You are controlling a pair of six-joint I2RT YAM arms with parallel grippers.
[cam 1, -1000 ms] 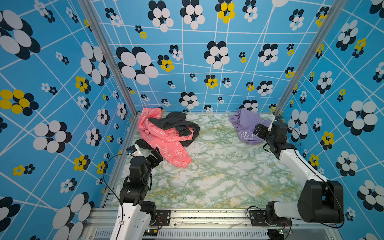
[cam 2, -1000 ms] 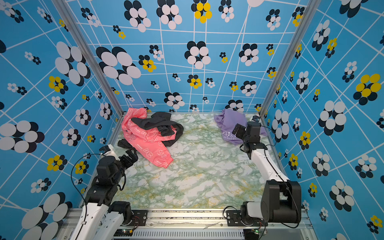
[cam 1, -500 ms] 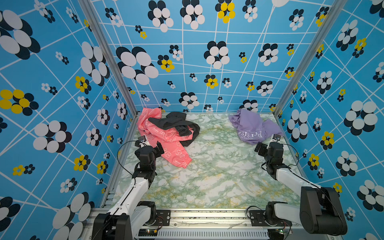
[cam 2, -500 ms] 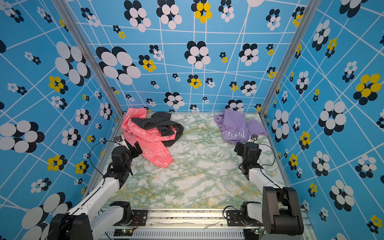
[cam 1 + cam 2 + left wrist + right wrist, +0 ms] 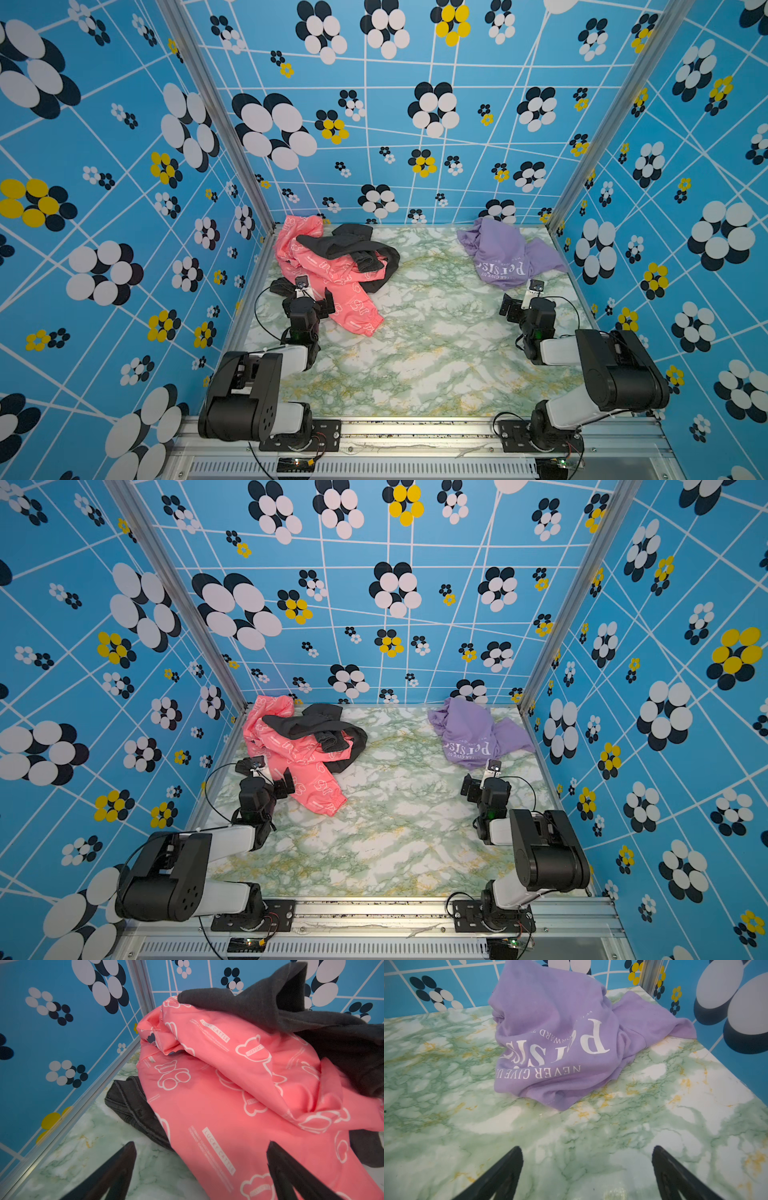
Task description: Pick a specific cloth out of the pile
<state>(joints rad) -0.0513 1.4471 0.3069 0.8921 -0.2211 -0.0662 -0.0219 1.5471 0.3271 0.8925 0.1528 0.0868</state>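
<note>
The cloth (image 5: 505, 253) (image 5: 473, 733) is a lavender T-shirt with white lettering, crumpled alone in the far right corner. In the right wrist view the cloth (image 5: 560, 1039) lies beyond my right gripper (image 5: 586, 1148), which is open over bare marble. In both top views the right gripper (image 5: 530, 302) (image 5: 488, 785) sits just in front of it, not touching. The pile (image 5: 332, 266) (image 5: 303, 746), a coral-pink garment with black ones, lies far left. My left gripper (image 5: 305, 291) (image 5: 266, 776) (image 5: 200, 1145) is open at the near edge of the pile (image 5: 228, 1084), holding nothing.
The green marble table (image 5: 415, 353) is walled on three sides by blue flowered panels (image 5: 124, 208), with metal posts (image 5: 232, 145) in the far corners. A metal rail (image 5: 415, 432) runs along the front edge. Both arms are folded low near the side walls.
Both arms have come down and folded low. The right gripper has come away from the lavender cloth, which stays on the table. Both grippers stay open.
</note>
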